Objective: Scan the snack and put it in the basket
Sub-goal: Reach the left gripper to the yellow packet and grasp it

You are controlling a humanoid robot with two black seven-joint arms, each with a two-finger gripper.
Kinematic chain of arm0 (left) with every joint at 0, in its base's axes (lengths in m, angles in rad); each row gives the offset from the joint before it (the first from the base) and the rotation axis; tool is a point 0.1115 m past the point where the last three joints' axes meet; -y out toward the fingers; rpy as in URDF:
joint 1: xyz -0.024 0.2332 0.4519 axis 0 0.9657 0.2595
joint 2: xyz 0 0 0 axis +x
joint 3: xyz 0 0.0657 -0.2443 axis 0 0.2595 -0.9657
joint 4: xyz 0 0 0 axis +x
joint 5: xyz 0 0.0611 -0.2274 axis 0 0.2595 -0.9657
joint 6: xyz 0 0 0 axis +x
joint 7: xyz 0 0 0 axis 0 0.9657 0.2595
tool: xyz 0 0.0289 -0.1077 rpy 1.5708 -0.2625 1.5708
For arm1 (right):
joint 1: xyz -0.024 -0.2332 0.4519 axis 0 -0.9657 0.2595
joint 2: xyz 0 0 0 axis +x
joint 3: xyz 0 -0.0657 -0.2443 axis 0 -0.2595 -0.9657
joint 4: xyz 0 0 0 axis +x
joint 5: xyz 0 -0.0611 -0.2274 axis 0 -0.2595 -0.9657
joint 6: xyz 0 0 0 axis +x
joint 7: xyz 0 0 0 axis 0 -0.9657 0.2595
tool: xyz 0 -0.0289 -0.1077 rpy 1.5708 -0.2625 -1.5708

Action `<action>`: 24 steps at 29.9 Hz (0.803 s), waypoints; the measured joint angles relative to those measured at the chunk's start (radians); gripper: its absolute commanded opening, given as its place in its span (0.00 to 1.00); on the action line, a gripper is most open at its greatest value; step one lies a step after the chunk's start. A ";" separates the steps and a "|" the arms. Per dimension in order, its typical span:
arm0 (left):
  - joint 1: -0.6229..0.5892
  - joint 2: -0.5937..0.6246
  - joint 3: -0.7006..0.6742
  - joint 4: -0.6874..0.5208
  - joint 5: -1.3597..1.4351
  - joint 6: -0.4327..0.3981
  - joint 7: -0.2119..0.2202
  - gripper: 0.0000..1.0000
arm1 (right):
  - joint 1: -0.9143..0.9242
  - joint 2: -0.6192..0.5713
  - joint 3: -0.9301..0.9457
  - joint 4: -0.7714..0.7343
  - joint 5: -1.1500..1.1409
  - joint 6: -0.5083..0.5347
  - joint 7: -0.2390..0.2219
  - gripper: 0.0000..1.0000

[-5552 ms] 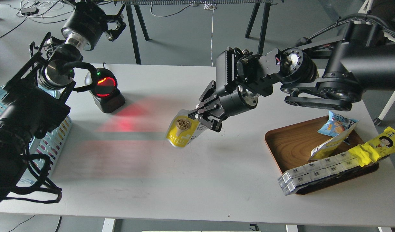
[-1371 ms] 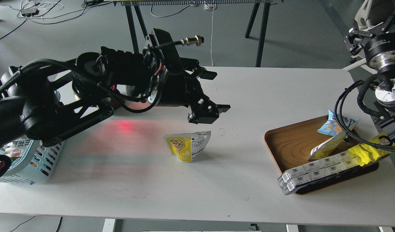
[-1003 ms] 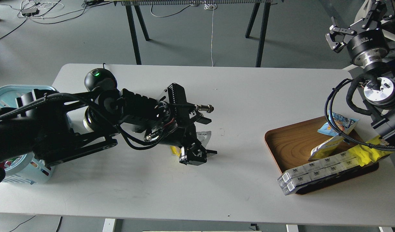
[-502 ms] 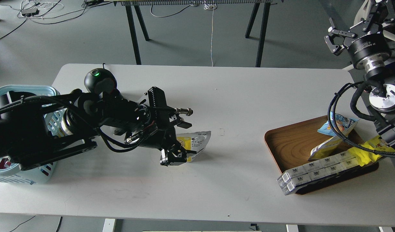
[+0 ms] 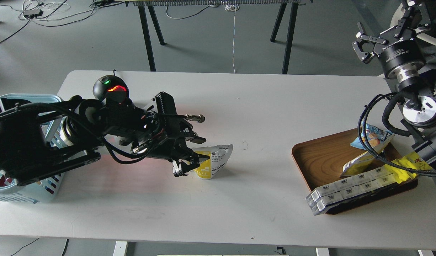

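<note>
The left gripper [image 5: 184, 167] is closing on the snack [image 5: 211, 163] standing on the surface [image 5: 239, 199]; next comes lifting it toward the basket [image 5: 11, 188], far left of the snack.

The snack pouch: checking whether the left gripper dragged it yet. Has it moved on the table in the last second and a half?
No. The snack pouch stands at the same spot left of the wooden tray; only the left gripper has come to it.

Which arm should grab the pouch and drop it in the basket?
Left. Its gripper is right at the snack pouch, and the light blue basket is on that side. The right gripper is raised off beyond the table's far right corner.
</note>
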 measured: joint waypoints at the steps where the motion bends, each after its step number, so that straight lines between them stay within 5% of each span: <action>1: 0.001 -0.001 0.000 0.001 0.000 0.000 0.000 0.23 | -0.002 -0.005 0.001 0.003 0.000 0.000 0.000 0.99; 11: 0.002 -0.006 -0.003 0.003 0.000 0.000 0.006 0.02 | -0.004 -0.037 0.009 0.011 0.000 0.000 0.000 0.99; 24: -0.008 0.020 -0.015 -0.034 0.000 0.000 0.002 0.00 | -0.004 -0.043 0.013 0.001 -0.001 0.000 0.000 0.99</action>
